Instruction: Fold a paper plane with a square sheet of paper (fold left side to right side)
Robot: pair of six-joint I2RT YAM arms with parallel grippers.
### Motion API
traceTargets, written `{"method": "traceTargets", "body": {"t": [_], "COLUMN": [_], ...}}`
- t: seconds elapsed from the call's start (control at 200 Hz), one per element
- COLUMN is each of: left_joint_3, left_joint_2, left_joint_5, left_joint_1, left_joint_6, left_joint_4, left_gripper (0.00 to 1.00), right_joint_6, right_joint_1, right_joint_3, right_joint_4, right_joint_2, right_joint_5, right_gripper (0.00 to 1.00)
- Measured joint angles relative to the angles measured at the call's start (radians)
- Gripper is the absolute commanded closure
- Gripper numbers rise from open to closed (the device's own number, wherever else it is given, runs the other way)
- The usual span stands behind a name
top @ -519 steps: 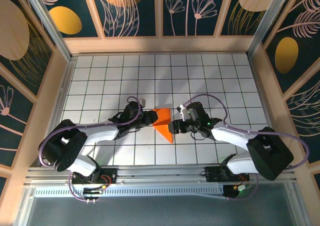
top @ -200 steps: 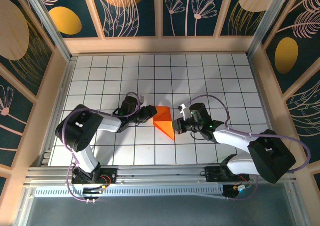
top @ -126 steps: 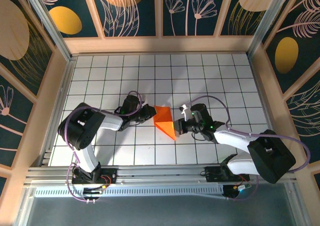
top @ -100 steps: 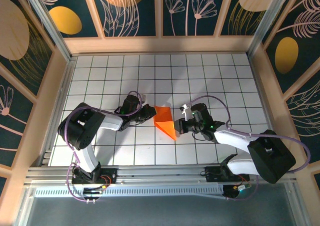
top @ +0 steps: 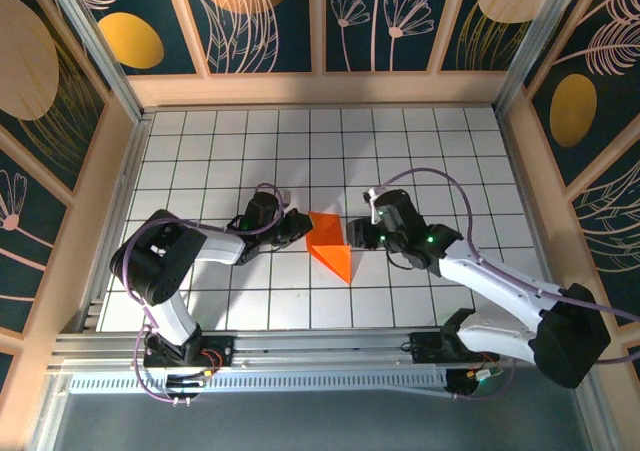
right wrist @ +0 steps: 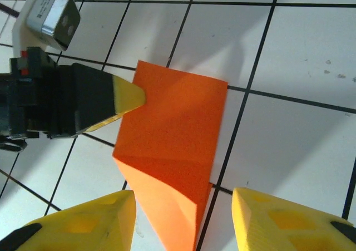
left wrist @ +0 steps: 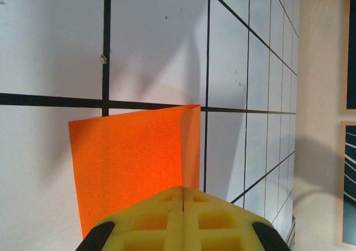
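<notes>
**A:** Top external view: where is the orange paper (top: 330, 246)?
**B:** In the middle of the tiled table (top: 450, 151), folded, with its point toward the arms and a gripper on either side.
**A:** And the left gripper (left wrist: 182, 192)?
**B:** Its jaws are closed, tips at the paper's left edge. Whether it pinches the paper can't be told.
**A:** The right gripper (right wrist: 183, 198)?
**B:** Its jaws stand apart, just beside the right edge.
</notes>
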Motion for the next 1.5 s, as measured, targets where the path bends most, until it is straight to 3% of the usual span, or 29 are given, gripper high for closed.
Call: {"method": "traceTargets", "body": {"t": [0.26, 0.465, 0.726, 1.131, 1.501], "left_joint_3": [0.008, 0.008, 0.009, 0.019, 0.020], "left_joint_2": [-0.034, -0.035, -0.035, -0.035, -0.035], "left_joint_5": [-0.021, -0.036, -0.037, -0.037, -0.037], "left_joint_1": [-0.021, -0.028, -0.028, -0.028, -0.028], "left_joint_6": [-0.004, -0.004, -0.004, -0.004, -0.004], "left_joint_4": [-0.041, -0.059, -0.069, -0.079, -0.079], "left_gripper": [1.00, 1.00, 1.00, 1.00, 1.00], "right_joint_6": [0.166, 0.243, 0.269, 0.283, 0.284], "right_joint_1": [0.320, 0.454, 0.494, 0.498, 0.508], "right_joint_3": [0.146, 0.268, 0.296, 0.296, 0.296], "right_joint_4": [-0.217, -0.318, -0.346, -0.350, -0.348], "right_joint_2": [0.201, 0.454, 0.591, 0.649, 0.680], "right_joint_5": [0.273, 0.415, 0.519, 0.603, 0.620], "right_gripper": [0.45, 0.44, 0.47, 0.58, 0.76]}}
